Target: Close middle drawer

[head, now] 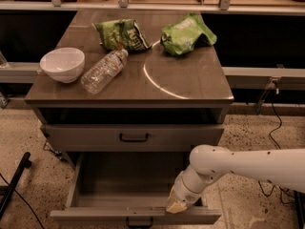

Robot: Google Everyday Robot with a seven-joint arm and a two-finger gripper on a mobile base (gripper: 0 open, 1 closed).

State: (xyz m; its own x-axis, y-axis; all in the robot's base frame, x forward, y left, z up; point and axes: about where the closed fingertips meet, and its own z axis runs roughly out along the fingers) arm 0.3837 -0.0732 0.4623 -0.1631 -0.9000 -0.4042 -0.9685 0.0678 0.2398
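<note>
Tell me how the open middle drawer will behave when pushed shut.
The middle drawer looks empty, so it probably slides lightly. The gripper sits at its front edge, right of the handle, so a push may skew it. Metal looks stiff.

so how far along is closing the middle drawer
Nothing is done yet: the middle drawer stands pulled well out of the cabinet. In hand: the gripper is at the top edge of the drawer's front, right of the handle. Left: push the drawer in until its front lines up under the top drawer.
</note>
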